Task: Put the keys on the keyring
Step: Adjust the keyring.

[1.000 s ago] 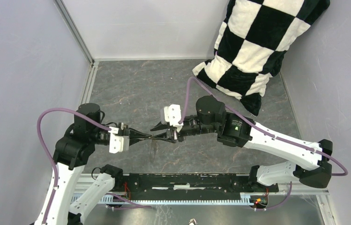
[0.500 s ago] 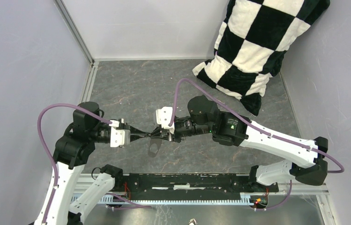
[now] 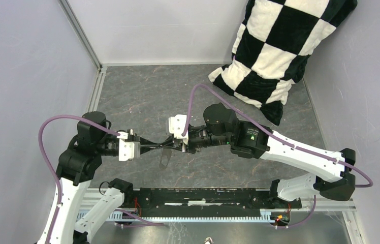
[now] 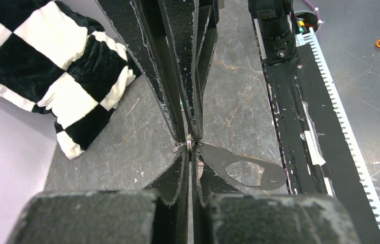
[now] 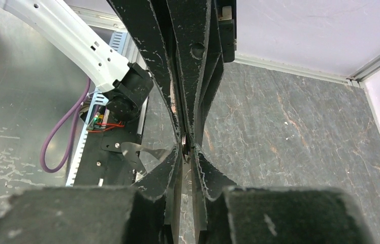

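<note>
Keyring (image 4: 212, 158): a grey plate hanging clear of the table (image 3: 142, 91) between the two arms, carried by its small ring (image 4: 189, 144). The left gripper (image 4: 188, 152) and right gripper (image 5: 184, 154) meet tip to tip, each closed to a sliver on that ring. Risk, as I judge it: both pinch one tiny point, so any pull or twist apart may slip it free. I can make out no key.
</note>
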Controlling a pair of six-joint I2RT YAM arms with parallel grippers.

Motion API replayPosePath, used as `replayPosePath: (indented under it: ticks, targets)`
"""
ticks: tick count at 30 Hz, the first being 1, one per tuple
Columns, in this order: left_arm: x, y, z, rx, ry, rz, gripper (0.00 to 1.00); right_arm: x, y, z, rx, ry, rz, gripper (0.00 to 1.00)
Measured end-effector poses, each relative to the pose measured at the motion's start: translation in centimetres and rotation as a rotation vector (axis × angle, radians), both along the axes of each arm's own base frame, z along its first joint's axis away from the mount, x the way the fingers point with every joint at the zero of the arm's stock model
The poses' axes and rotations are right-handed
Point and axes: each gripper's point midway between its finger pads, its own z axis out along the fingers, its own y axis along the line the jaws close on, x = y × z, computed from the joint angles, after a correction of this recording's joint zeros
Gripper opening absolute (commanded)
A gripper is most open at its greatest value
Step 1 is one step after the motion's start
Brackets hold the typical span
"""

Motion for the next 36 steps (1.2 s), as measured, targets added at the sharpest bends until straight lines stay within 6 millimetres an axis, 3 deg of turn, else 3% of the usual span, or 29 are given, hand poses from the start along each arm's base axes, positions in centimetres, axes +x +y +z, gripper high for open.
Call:
replayPosePath:
  ticks: [10,11,14,16,18,25,30,36]
  targets:
    - [0.0,0.0,0.1,-0.001,-0.004,0.003,0.02,-0.1,0.1,0.1,-0.002,0.000,-0.001,0.00]
    - [0.0,0.0,0.1,-0.001,-0.002,0.003,0.06,-0.1,0.1,0.1,-0.002,0.000,0.000,0.01]
    - [0.0,0.0,0.1,-0.002,0.003,0.005,0.39,0.0,0.1,0.2,0.000,-0.001,-0.005,0.01]
    - [-0.2,0.0,0.1,-0.007,0.019,0.003,0.49,0.5,0.3,0.4,0.025,-0.008,-0.030,0.01]
    - [-0.3,0.0,0.1,-0.009,0.029,0.003,0.53,0.8,0.2,0.4,0.061,-0.008,-0.054,0.01]
    - [-0.6,0.0,1.4,-0.058,0.097,0.052,0.48,0.7,-1.9,-0.6,0.234,0.058,-0.105,0.01]
    - [-0.6,-0.1,2.5,-0.121,0.142,0.094,0.43,0.4,-2.6,-0.1,0.395,0.133,-0.109,0.01]
    - [-0.6,-0.5,2.1,-0.159,0.257,0.102,0.31,-0.1,-3.0,1.2,0.556,0.213,-0.077,0.01]
